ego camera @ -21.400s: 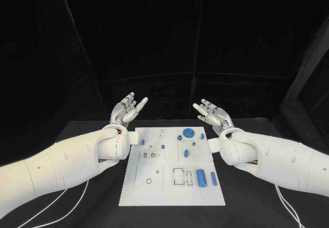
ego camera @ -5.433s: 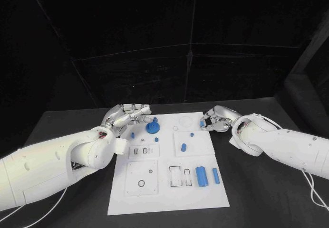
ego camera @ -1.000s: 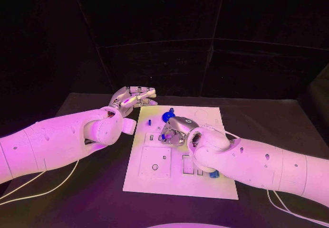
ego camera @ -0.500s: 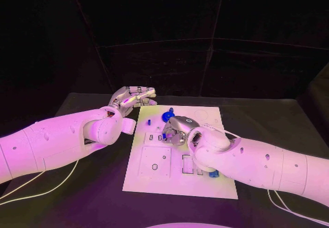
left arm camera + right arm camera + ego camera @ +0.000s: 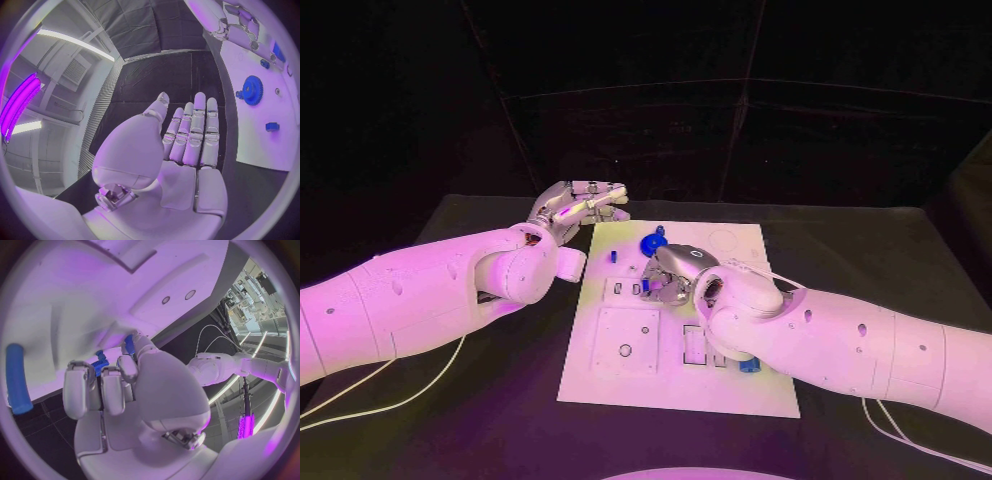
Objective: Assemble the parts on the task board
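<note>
I had right hand (image 5: pixel 678 272) curled over a small blue part (image 5: pixel 98 365) mid-board (image 5: pixel 733 385) — grip unclear; left hand (image 5: pixel 583 207) flat, empty, off the far-left corner.

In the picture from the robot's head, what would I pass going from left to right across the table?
Left hand → blue gear on the task board → right hand, lowered over the board's middle.

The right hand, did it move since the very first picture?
Yes. The right hand has come off the task board's right edge to its middle.
</note>
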`<state>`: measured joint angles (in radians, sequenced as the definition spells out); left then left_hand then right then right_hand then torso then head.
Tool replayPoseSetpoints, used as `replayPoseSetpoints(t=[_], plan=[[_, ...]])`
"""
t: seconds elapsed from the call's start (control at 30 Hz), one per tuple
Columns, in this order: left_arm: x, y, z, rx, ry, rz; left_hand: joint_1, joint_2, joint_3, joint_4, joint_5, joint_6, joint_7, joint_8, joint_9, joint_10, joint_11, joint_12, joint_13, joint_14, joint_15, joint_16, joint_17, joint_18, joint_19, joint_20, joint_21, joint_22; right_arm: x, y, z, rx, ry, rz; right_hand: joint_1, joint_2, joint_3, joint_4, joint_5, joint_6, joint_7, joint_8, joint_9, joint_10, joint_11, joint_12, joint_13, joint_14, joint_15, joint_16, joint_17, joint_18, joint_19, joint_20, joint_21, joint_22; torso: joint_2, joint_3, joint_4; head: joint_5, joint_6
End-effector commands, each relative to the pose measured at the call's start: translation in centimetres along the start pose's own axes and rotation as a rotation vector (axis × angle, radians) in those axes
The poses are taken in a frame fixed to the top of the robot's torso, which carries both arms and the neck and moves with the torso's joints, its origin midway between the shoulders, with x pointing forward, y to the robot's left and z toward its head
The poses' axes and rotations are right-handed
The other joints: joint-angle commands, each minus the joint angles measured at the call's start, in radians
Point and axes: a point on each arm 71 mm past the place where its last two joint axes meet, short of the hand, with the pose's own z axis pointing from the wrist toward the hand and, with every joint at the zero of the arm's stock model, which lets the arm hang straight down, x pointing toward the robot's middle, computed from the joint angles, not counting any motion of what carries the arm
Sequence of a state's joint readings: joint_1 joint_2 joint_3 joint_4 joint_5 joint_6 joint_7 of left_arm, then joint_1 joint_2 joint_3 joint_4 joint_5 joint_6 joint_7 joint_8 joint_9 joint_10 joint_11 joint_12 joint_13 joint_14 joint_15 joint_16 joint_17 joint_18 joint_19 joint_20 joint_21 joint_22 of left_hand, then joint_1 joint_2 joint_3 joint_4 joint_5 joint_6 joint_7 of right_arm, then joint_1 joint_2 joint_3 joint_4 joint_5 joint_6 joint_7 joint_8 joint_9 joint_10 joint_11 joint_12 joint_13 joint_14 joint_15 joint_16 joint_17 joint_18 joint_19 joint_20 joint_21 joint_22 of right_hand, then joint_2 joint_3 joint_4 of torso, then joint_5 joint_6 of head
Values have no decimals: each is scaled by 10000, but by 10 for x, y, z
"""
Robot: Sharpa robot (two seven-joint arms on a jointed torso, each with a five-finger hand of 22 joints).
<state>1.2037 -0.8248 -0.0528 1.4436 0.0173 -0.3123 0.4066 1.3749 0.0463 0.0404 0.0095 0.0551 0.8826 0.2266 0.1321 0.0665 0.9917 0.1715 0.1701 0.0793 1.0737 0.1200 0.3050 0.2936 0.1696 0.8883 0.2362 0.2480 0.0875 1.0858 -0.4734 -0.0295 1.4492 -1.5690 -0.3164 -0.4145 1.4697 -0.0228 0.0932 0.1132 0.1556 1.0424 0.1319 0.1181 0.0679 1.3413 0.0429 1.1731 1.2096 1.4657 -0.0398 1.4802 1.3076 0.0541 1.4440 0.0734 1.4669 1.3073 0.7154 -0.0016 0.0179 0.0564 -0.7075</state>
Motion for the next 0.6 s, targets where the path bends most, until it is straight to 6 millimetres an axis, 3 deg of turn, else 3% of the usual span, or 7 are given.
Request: replayPoseSetpoints(t=[0.03, 0.6], plan=[[1, -2, 0, 134, 106, -56, -20, 87, 6, -59, -21, -39, 45, -52, -6, -2, 31, -46, -13, -62, 25, -56, 9, 144, -9, 35, -67, -9, 8, -5, -1, 377, 583, -256, -25, -137, -8, 52, -62, -104, 12, -83, 13, -97, 14, -61, -10, 711, 102, -38, 1089, -10, -72, 42, -44, 135, -3, -5, 8, -2, -7], [1, -2, 1, 121, 106, -55, -19, 87, 6, -60, -21, -39, 45, -52, -6, -1, 31, -46, -13, -62, 25, -56, 9, 144, -9, 35, -68, -10, 5, -5, -2, 529, 168, -54, -226, -349, -58, 120, -96, -419, 113, -239, -1, -150, 109, -131, -59, 704, 184, -60, 1073, -4, -84, 120, -71, 103, 5, 3, -1, -15, -4]])
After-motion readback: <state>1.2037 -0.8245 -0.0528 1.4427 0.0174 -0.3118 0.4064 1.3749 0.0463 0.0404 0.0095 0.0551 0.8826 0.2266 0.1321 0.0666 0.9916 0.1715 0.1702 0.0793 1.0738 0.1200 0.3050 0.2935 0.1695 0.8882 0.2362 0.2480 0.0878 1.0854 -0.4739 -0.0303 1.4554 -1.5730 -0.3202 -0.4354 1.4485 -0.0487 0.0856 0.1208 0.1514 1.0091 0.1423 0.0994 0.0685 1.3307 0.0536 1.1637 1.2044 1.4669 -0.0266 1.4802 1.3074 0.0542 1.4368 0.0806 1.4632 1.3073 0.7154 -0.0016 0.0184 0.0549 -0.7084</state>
